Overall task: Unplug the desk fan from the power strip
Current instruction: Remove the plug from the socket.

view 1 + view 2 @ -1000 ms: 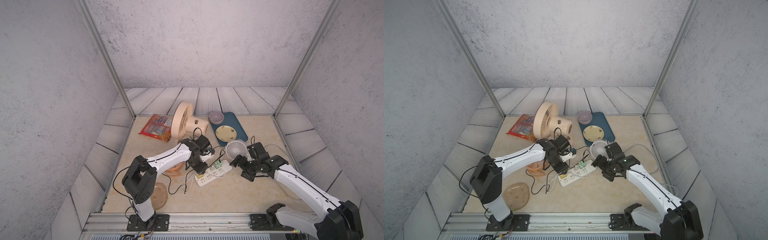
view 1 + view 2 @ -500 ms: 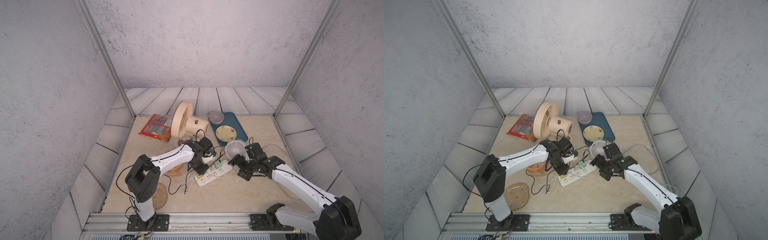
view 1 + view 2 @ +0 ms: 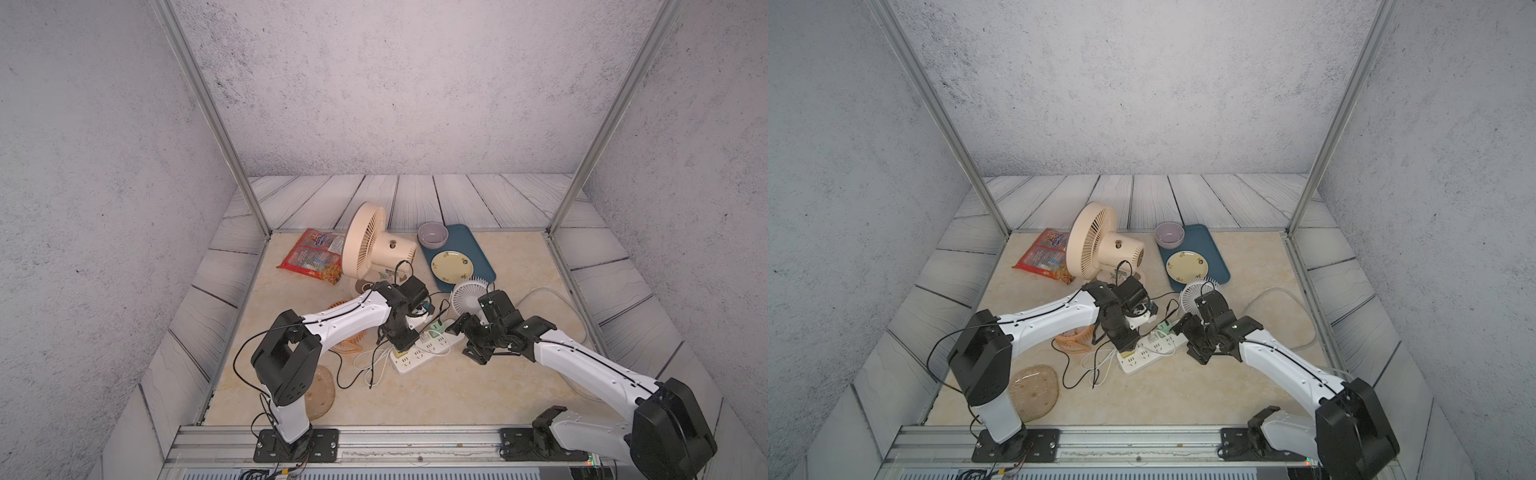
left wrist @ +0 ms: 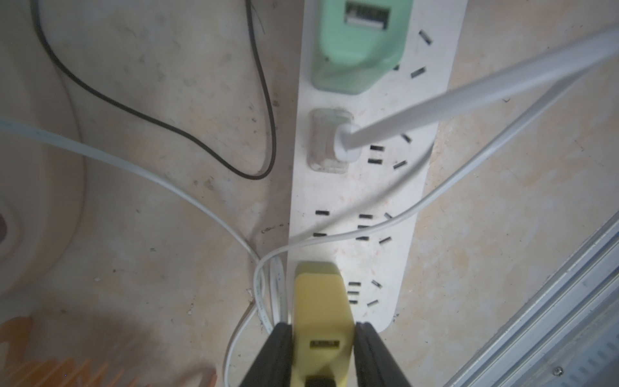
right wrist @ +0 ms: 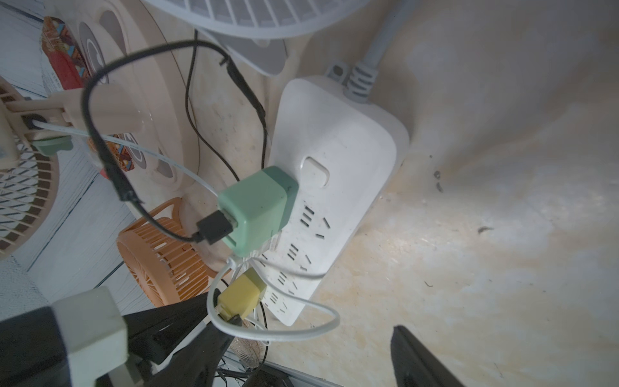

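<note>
**Power strip** [image 3: 411,360] [image 4: 351,201]: long flat white bar lying flat on the beige tabletop [image 3: 457,395] at centre, running from near-left to far-right. A thick pale cord [image 5: 382,37] leaves its far-right end. Three plugs are seated along one edge: green adapter [image 4: 358,50] with black USB cable [image 5: 214,229], pale plug [image 4: 330,144] with white cord, and yellow adapter [image 4: 321,301] at the near-left end.

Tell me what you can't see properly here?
The yellow adapter: left wrist view, its cable end is cut off by the picture's edge, between the fingers of the left gripper.
The green adapter: same view, partly cut off too.
The power strip sockets: in both top views, too small to count, partly under the left gripper.
Where the black USB cable leads: right wrist view, tangled with others.
</note>
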You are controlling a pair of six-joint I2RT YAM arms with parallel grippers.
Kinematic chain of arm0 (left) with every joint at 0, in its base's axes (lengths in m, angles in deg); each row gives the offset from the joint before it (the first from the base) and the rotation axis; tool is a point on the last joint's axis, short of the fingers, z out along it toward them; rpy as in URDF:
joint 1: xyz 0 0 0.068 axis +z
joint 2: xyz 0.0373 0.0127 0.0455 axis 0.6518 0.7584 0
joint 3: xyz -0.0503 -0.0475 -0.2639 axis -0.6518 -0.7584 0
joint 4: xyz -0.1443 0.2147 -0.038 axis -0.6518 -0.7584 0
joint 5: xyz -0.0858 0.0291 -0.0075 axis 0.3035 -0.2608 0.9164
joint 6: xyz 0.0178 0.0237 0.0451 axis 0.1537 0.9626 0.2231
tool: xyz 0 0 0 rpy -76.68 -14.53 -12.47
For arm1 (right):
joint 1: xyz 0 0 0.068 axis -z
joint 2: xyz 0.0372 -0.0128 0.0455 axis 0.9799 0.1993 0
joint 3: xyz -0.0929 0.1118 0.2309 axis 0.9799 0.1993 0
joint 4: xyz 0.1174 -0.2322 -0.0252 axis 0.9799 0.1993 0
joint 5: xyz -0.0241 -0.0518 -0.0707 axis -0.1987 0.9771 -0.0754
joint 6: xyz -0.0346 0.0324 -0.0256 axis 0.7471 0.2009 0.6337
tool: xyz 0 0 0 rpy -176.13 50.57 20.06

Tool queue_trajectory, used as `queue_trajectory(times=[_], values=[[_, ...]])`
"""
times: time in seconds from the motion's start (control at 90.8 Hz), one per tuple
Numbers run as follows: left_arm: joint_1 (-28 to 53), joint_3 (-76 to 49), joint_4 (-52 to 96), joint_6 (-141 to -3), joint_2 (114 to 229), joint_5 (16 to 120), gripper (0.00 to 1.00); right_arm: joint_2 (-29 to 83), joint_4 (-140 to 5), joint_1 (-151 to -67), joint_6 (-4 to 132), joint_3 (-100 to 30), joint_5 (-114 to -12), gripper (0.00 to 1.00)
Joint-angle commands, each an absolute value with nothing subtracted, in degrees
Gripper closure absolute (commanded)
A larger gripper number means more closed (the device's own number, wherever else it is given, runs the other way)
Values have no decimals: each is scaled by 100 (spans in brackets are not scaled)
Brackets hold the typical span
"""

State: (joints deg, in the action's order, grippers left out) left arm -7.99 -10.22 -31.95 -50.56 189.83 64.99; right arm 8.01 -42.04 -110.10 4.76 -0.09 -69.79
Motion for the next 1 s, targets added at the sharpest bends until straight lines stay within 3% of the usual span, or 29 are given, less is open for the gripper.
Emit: queue_trajectory(times=[0.0, 0.561, 0.826, 0.991], values=[[-854, -1084, -3241, -5144, 19075, 6351, 60, 867, -4314, -11082, 330, 40, -6979, 18], [-905, -1240, -3230, -5182, 19095, 6271, 63, 901, -4598, -11169, 93, 281, -7011, 18], [-916, -1097, -3124, -5419, 19007, 6556, 85, 1187, -4834, -11394, 17, 273, -7083, 20], [-925, -1044, -2924, -5786, 18931, 6783, 90, 1173, -4647, -11410, 33, 289, -7050, 22]])
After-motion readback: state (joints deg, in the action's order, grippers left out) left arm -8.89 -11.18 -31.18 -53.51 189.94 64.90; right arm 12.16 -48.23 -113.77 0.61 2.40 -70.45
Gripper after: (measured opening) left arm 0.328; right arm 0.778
